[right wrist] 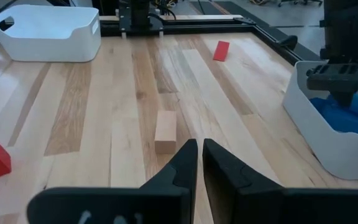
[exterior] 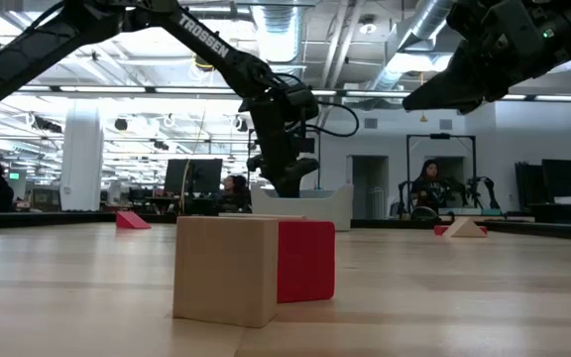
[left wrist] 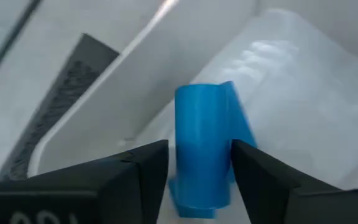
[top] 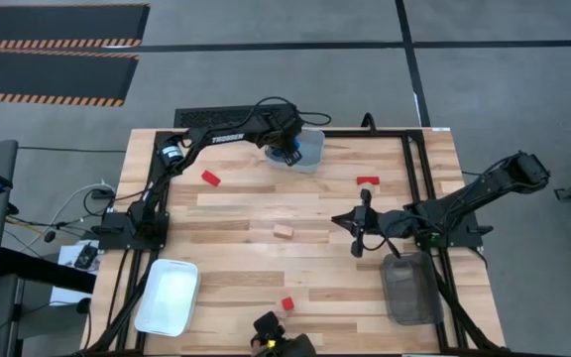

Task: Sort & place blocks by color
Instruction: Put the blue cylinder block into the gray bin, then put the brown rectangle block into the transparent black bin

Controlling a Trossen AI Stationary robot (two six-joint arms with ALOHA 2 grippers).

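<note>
Wooden planks form the table (top: 295, 213), framed by black rails, with grey floor around it. From above, the left arm reaches to the clear bin (top: 308, 151) at the far edge, while a white bin (top: 168, 296) and a grey bin (top: 410, 289) sit at the near corners. The left gripper (left wrist: 199, 171) hangs inside the clear bin, its fingers parted just beside a blue block (left wrist: 204, 146); its wrist view shows this. The right gripper (right wrist: 200, 155) hovers mid-table, fingers nearly together, empty. A tan block (top: 284, 231) lies centrally; red blocks (top: 211, 178) are scattered about. Only the low view shows people in the room beyond.
</note>
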